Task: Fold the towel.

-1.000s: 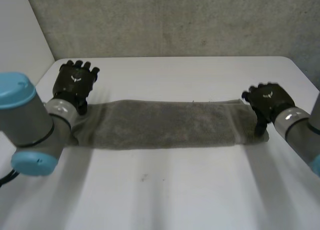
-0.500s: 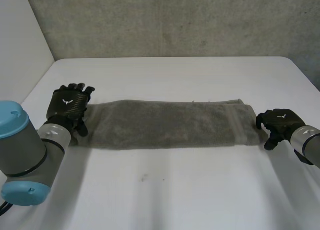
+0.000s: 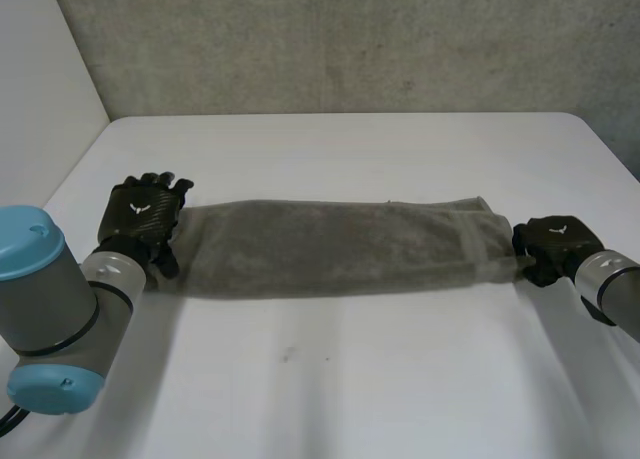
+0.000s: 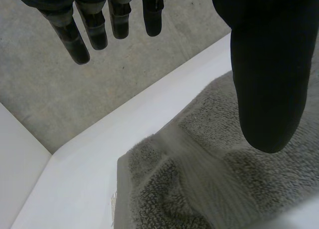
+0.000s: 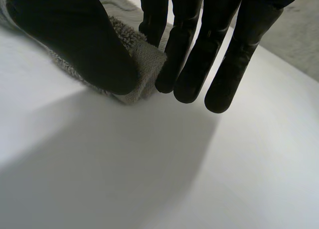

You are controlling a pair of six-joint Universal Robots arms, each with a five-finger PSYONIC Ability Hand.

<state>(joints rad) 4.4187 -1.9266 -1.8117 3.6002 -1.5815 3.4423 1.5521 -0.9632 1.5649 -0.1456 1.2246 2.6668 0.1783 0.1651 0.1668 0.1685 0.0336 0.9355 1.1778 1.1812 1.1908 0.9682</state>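
The grey towel lies as a long folded strip across the white table. My left hand hovers at the strip's left end with its fingers straight. In the left wrist view its fingers stand apart from the thumb, above the towel's end, and grip nothing. My right hand is at the strip's right end. In the right wrist view the thumb and the fingers pinch the towel's end corner between them.
A grey wall stands behind the table's far edge. A white panel rises at the far left corner. Bare tabletop runs in front of the towel and behind it.
Both hands have come nearer to me and lower, the right one down to the towel's end. The right hand's fingers have closed on the right end. The left hand has stayed open.
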